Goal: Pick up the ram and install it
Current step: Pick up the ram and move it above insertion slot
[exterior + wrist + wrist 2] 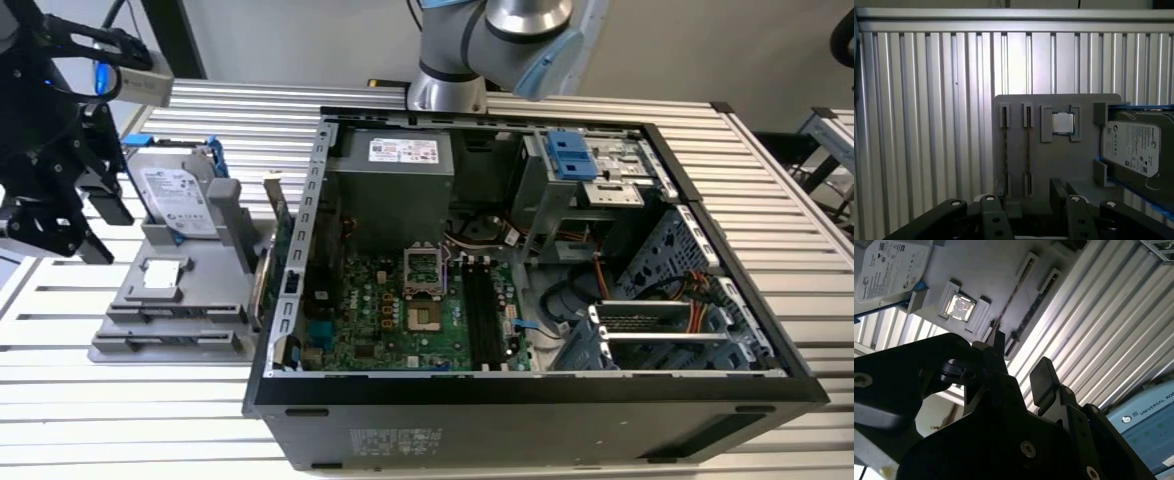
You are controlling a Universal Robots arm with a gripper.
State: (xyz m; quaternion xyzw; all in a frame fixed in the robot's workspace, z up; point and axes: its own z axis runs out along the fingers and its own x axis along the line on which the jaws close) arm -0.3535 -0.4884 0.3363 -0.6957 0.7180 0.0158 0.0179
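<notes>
A: First wrist view: the table reads silver, ribbed in long parallel stripes, light/shadow alternating. The holder is flat mid-grey, no pattern.
B: The ram stick plus the 2nd ram stick: dark thin lines vs. that grey. The chip shines bright silver.
A: The hard drive: silver-grey w/ white label, dark print specks, blue frame. The gripper: matte black, silver screw heads.
B: Exterior view: PC case black; motherboard green w/ black slots; latch bright blue; arm silver-grey w/ pale-blue cap. Same silver ribbing on the table.
</notes>
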